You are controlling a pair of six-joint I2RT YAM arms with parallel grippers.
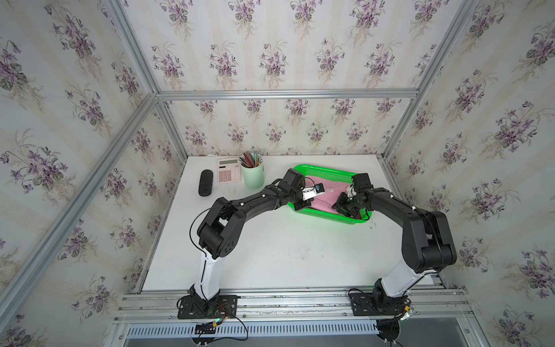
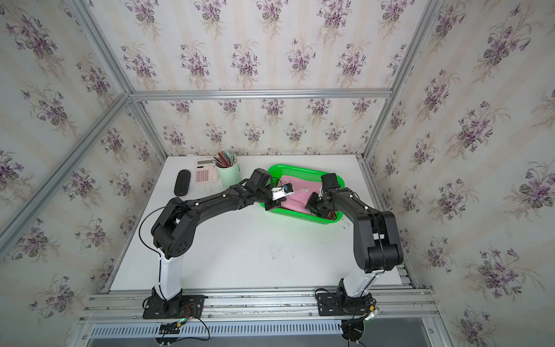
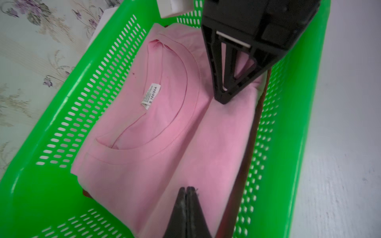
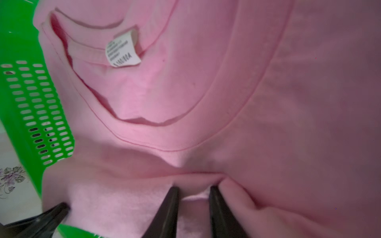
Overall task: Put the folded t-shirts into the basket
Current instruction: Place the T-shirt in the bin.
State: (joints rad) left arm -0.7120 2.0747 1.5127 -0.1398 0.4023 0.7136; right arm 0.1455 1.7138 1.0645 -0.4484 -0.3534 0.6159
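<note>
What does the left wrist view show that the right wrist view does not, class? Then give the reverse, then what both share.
Only left wrist: a dark red edge beneath the pink shirt.
Only right wrist: a pucker of pink cloth between the right gripper's fingers.
Both: the two grippers, the shirt, its label and the green basket.

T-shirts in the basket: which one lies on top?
The light pink t-shirt, neck label showing, lies on top; of the dark red t-shirt only a thin edge shows beneath it, along the basket wall.
</note>
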